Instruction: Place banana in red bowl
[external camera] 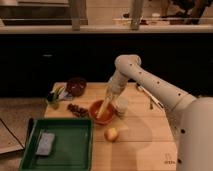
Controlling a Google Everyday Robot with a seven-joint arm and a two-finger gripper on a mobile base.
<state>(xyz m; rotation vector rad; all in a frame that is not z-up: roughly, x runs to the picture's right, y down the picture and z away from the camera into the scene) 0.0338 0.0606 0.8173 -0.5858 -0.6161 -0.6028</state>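
A wooden table [145,147] seen from above and in front, with a white robot arm reaching in from the right. The arm bends down so that its gripper [108,96] sits just above the red bowl [92,112] near the middle of the table. The banana [103,108] is a pale yellow bar directly below the gripper. Its upper end meets the gripper, and its long axis slopes steeply down and to the left, so its lower end lies inside the bowl. Whether the gripper is clamped on the banana or has let go cannot be told from this view. Judging by this, the banana is already over and partly in the bowl, so the remaining move looks like a straight lift away. A white cup [121,106] stands just beside the bowl on its right, close to the gripper. A round yellow fruit [111,134] lies in front of the bowl, and a green tray [62,122] sits to the front left.
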